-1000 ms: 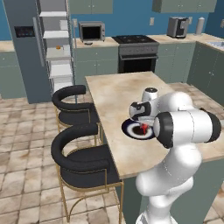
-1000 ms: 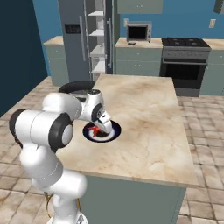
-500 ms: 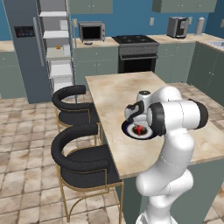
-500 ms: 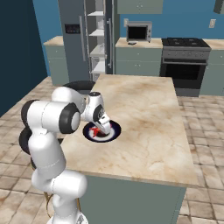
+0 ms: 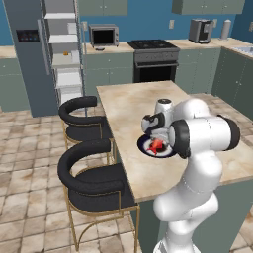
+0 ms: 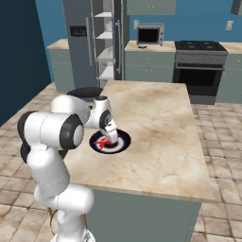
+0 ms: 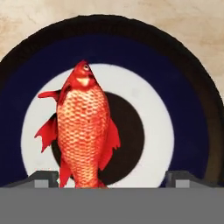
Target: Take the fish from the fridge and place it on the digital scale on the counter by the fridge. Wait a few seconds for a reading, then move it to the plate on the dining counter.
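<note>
The red-orange fish [image 7: 85, 127] lies on the round navy plate [image 7: 183, 87] with a white ring, on the dining counter [image 5: 133, 99]. My gripper [image 7: 113, 178] hangs just above the plate, open, its fingertips [image 7: 41, 177] wide on either side of the fish's tail and not pressing it. In the base views the gripper [image 5: 157, 140] [image 6: 108, 137] covers part of the fish [image 5: 157, 146] [image 6: 99, 142] and the plate [image 5: 144, 147] [image 6: 124, 140]. The fridge [image 5: 29, 59] [image 6: 78, 42] stands open at the back. A small low disc, the digital scale [image 5: 100, 49], lies on the counter [image 5: 111, 49] beside it.
Two black curved chairs [image 5: 94, 173] [image 5: 81, 116] stand along the island's left side. A microwave [image 5: 104, 35] sits on the back counter beside the stove [image 5: 153, 59]. A coffee machine stands further right. The island slab stretches bare beyond the plate.
The jaws have gone from shut on the fish to wide open, leaving the fish lying on the plate. The arm's elbow has swung a little; the base has not moved.
</note>
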